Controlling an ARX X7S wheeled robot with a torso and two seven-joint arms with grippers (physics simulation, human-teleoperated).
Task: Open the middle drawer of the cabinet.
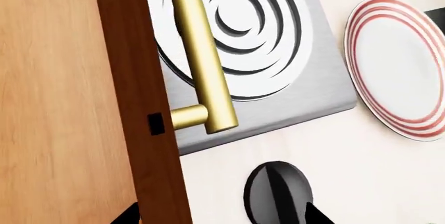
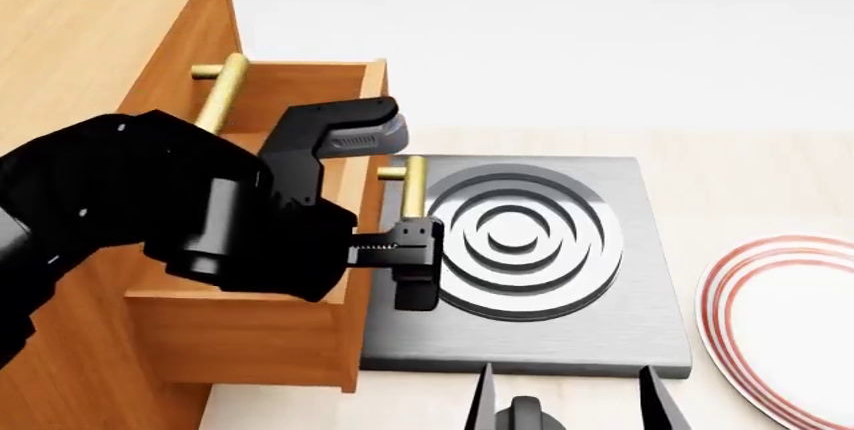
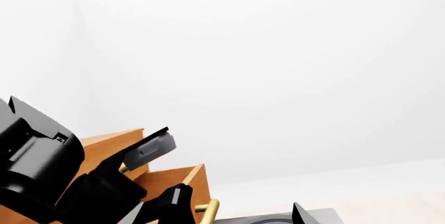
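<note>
The orange-brown cabinet [image 2: 80, 10] stands at the left. Its middle drawer [image 2: 254, 330] is pulled well out over the counter, and the brass bar handle [image 2: 414, 185] sits on its front. My left gripper [image 2: 384, 190] is open at the drawer's front corner. One finger [image 2: 354, 130] is above the drawer's top edge and the other [image 2: 407, 250] is beside the handle. In the left wrist view the drawer front [image 1: 149, 78] runs between the spread fingertips and the handle [image 1: 201, 52] lies ahead, ungripped. My right gripper [image 2: 567, 395] hangs open and empty near the front edge.
A silver burner plate [image 2: 521, 240] with concentric rings lies right of the drawer. A white plate with red rings [image 2: 787, 320] sits at the far right. A black knob [image 1: 278, 193] lies in front of the burner. Another brass handle [image 2: 220, 90] shows above the open drawer.
</note>
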